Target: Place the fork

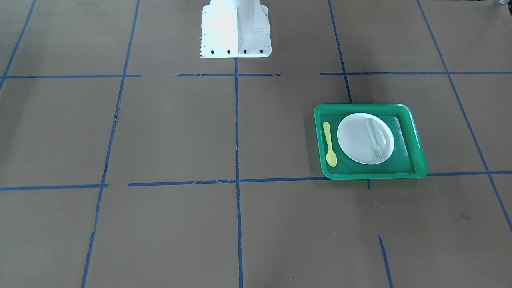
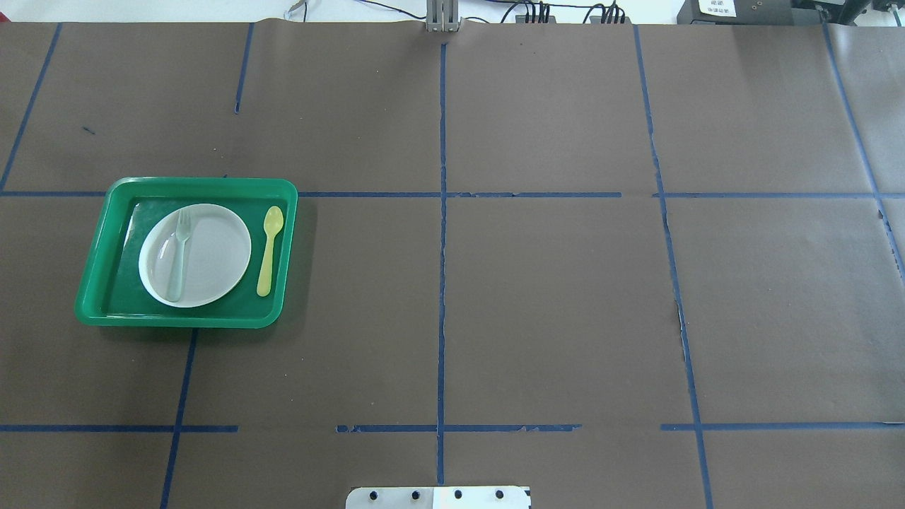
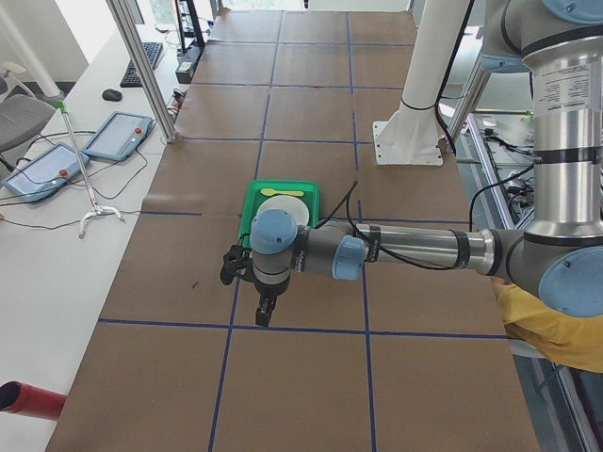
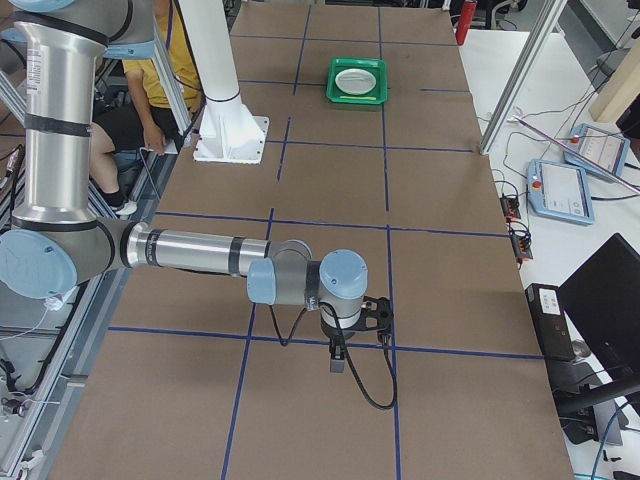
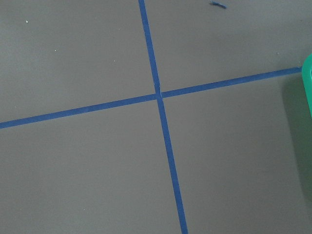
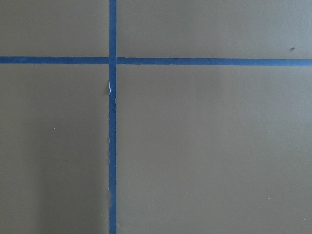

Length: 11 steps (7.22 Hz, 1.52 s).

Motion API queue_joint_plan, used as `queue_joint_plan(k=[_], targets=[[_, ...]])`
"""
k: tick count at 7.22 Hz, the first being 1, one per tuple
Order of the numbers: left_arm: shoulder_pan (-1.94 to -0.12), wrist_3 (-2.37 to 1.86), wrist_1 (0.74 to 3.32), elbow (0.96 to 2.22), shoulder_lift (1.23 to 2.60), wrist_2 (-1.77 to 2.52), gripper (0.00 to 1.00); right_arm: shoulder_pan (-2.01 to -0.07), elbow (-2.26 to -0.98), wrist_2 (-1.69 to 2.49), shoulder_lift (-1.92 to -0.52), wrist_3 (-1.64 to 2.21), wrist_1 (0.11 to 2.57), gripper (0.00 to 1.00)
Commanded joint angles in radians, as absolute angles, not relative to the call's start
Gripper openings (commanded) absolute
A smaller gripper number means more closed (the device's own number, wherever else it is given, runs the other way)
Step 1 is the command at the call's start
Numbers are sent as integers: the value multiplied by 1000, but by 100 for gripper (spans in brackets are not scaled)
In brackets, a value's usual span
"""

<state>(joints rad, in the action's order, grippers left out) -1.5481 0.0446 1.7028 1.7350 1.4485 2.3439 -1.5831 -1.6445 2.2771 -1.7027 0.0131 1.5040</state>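
Note:
The pale translucent fork (image 1: 374, 138) lies on a white plate (image 1: 354, 140) inside a green tray (image 1: 370, 175), tines toward the operators' side. It also shows in the overhead view (image 2: 180, 251) on the plate (image 2: 215, 258) in the tray (image 2: 177, 319). My left gripper (image 3: 229, 268) shows only in the exterior left view, above the table just beyond the tray's end; I cannot tell if it is open or shut. My right gripper (image 4: 382, 313) shows only in the exterior right view, far from the tray (image 4: 358, 80); I cannot tell its state either.
A yellow spoon (image 1: 329, 144) lies in the tray beside the plate, also in the overhead view (image 2: 269, 247). The tray's edge (image 5: 308, 83) shows at the right of the left wrist view. A white post's base (image 1: 236, 32) stands at the middle of the table's long edge. Blue tape lines cross the brown table.

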Motion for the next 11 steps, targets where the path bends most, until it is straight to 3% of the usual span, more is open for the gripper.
queue_joint_plan(k=[1, 3, 5, 11], targets=[[-1549, 40, 1698, 1744, 1448, 2345, 100, -1583, -1644, 2278, -1703, 14, 1503, 100], [-1546, 40, 1712, 1737, 1480, 2347, 100, -1583, -1644, 2276, -1703, 14, 1505, 100], [-1514, -87, 1715, 1836, 1483, 2341, 100, -1583, -1644, 2278, -1703, 12, 1505, 100], [-986, -800, 2022, 1844, 1544, 2102, 100, -1583, -1644, 2276, -1703, 14, 1505, 100]])
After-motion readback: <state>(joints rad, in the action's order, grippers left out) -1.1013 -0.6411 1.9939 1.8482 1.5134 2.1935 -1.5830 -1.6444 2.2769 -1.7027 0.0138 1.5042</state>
